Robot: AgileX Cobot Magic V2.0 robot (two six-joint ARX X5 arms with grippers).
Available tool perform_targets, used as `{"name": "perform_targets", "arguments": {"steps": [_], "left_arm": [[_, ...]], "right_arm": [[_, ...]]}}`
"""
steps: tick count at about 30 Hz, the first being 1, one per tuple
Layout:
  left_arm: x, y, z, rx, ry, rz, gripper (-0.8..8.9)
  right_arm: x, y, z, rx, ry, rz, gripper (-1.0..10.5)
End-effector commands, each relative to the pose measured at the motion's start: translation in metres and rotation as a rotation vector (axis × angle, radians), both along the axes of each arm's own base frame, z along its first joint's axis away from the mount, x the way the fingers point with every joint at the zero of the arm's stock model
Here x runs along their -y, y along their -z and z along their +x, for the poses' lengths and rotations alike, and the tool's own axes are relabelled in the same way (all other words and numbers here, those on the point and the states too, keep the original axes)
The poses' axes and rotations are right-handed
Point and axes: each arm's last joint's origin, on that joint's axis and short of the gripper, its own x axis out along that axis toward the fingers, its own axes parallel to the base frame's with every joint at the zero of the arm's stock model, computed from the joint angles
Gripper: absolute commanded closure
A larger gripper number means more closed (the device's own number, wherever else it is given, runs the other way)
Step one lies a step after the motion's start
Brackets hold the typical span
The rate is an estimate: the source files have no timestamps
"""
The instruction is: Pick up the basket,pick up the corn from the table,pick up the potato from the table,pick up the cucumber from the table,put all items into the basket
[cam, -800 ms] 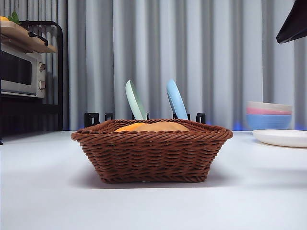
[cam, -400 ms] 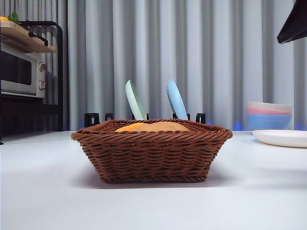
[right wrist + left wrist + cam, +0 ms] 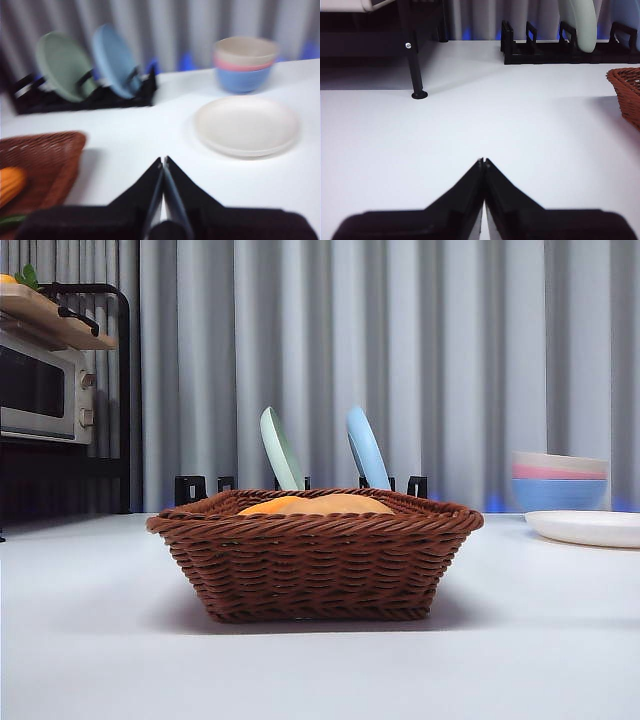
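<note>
Sitting on the worktop [image 3: 90, 640] — basket [image 3: 315, 570] holds corn [image 3: 9, 184], potato [image 3: 335, 504]; both grippers' fingers closed, empty.

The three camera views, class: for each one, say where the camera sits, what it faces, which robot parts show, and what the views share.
Front view: low, at table height, facing the reddish-brown woven wicker basket; no robot part shows.
Left wrist view: on the left arm, over the white table; the left gripper shows, jaws shut, empty.
Right wrist view: on the right arm, blurred, facing the round white plate; the right gripper shows, jaws shut, empty.
Shared: all three show the basket.
</note>
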Motion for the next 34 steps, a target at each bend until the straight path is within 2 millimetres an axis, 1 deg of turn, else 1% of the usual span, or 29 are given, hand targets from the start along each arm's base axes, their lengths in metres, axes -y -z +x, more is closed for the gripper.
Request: {"name": "perform_targets", "arguments": {"steps": [1,3,6,14,16,24,26,34], "left_arm": [[0.0,0.004,0.001,-0.009,-0.003,-0.006,8.17],[0.0,0.004,0.001,-0.009,-0.002,-0.006,8.17],[0.0,0.004,0.001,-0.009,-0.003,-0.006,8.17],[0.0,0.004,0.001,-0.009,-0.002,-0.006,8.17],[0.0,0.004,0.001,-0.009,-0.002,-0.007,8.17],[0.0,0.004,0.001,-0.009,-0.002,-0.006,8.17],[0.0,0.004,0.001,-0.009,-0.002,-0.006,8.17],[0.0,0.004,0.001,-0.009,-0.002,-0.006,8.17]], "right_arm": [[0.006,0.023,-0.002,0.064,-0.011,-0.012,9.5],[0.009,0.037,-0.003,0.073,-0.027,-0.035,9.5],[0.011,0.05,-0.004,0.068,-0.07,-0.059,9.5],[0.013,0.074,-0.003,0.023,-0.069,-0.079,9.5],[0.013,0.08,-0.004,-0.011,-0.07,-0.081,9.5],[0.014,0.084,-0.01,-0.04,-0.068,-0.06,9.5],[0.014,0.084,-0.01,-0.047,-0.063,-0.026,9.5],[0.014,0.086,-0.009,-0.062,-0.059,-0.03,9.5]]}}
